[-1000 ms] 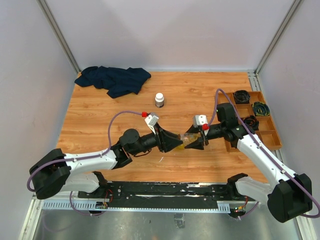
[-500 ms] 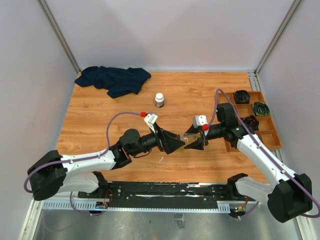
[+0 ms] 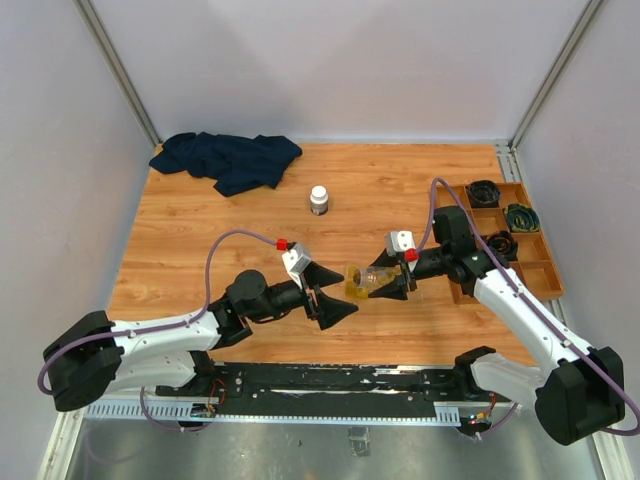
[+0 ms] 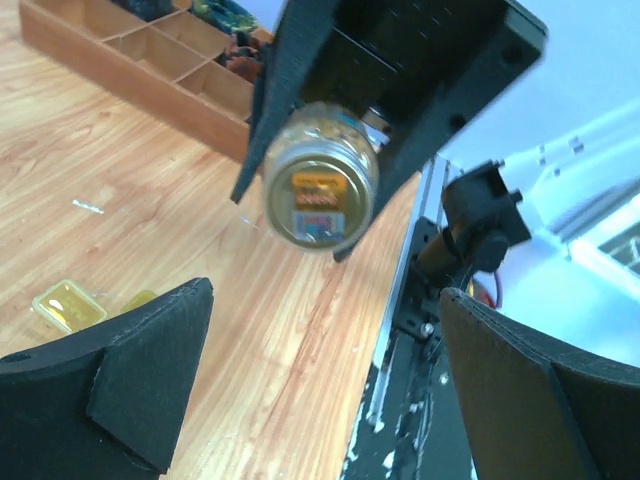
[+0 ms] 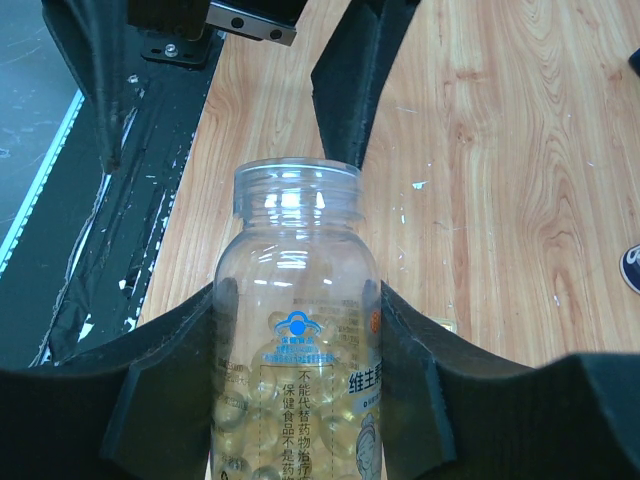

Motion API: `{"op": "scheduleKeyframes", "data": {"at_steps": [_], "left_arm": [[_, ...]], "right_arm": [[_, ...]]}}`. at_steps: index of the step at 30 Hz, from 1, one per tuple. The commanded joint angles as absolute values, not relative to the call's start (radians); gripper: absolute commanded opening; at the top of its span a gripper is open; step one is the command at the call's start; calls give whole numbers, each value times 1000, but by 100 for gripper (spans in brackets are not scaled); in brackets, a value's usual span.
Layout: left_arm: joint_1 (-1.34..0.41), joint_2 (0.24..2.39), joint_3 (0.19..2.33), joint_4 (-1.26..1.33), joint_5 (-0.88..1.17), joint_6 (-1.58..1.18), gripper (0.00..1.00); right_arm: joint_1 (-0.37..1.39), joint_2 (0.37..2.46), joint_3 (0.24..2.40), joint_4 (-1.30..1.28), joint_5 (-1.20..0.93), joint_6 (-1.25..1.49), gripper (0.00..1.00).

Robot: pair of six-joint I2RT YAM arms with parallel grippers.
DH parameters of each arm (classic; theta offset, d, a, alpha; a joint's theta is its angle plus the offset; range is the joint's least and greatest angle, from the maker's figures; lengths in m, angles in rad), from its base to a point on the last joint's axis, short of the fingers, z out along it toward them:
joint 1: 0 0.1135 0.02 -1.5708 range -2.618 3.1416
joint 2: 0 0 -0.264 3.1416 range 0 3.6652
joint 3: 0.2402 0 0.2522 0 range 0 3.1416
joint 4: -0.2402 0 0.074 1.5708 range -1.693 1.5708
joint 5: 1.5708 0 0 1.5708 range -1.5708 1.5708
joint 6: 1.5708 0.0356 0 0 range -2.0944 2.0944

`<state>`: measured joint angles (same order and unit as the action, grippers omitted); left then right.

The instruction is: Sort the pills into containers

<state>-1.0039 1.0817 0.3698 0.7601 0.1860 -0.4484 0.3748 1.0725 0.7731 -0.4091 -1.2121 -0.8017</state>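
Note:
My right gripper (image 3: 385, 283) (image 5: 300, 300) is shut on a clear pill bottle (image 3: 360, 280) (image 5: 298, 330) (image 4: 318, 190), held level above the table with its uncapped mouth toward the left arm. Yellow pills (image 5: 300, 430) fill its lower part. My left gripper (image 3: 340, 296) (image 4: 325, 370) is open and empty, a short way left of the mouth and not touching it. In the left wrist view, a small flat yellow case (image 4: 68, 305) lies on the wood. A second yellowish piece (image 4: 140, 298) beside it is partly hidden by my finger. No amber vial is in view.
A white-capped bottle (image 3: 319, 200) stands at mid-table behind the grippers. A dark blue cloth (image 3: 228, 160) lies at the back left. A brown wooden compartment tray (image 3: 545, 275) (image 4: 120, 60) with dark items runs along the right edge. The black base rail (image 3: 330, 380) borders the near edge.
My left gripper has opened wide and drawn back to the left, off the bottle. The bottle's mouth now shows past the right gripper's fingers. The right arm has not moved.

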Motion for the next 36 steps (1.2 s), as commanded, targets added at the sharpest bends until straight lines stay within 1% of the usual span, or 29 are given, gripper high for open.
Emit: {"op": "scheduleKeyframes", "data": {"at_steps": [1,4,10,15,21,24,27,30,34,36], "left_arm": [[-1007,1041,320,902,339,-174,99],[-1006,1043,316,944,389,-35,99],[-956,1107,376,894,434,145,99],[-943,1156,436,870,452,195,99],[-943,1188,467,880,441,189,99],[-942,1184,460,897,437,175,95],[-943,1178,459,900,429,167,86],[-943,1185,464,902,405,159,80],[-942,1204,475,904,400,144,73],[-943,1212,478,909,401,136,72]], "right_arm": [[376,1069,793,-406,-1250,-816,0],[375,1068,793,-405,-1251,-816,1],[373,1066,792,-406,-1254,-816,1],[374,1067,792,-405,-1255,-816,1],[373,1065,792,-406,-1255,-816,1],[373,1065,792,-406,-1255,-816,1],[373,1066,792,-406,-1256,-816,1],[373,1066,792,-406,-1256,-816,1],[373,1065,792,-406,-1255,-816,1],[373,1066,792,-406,-1255,-816,1]]}}
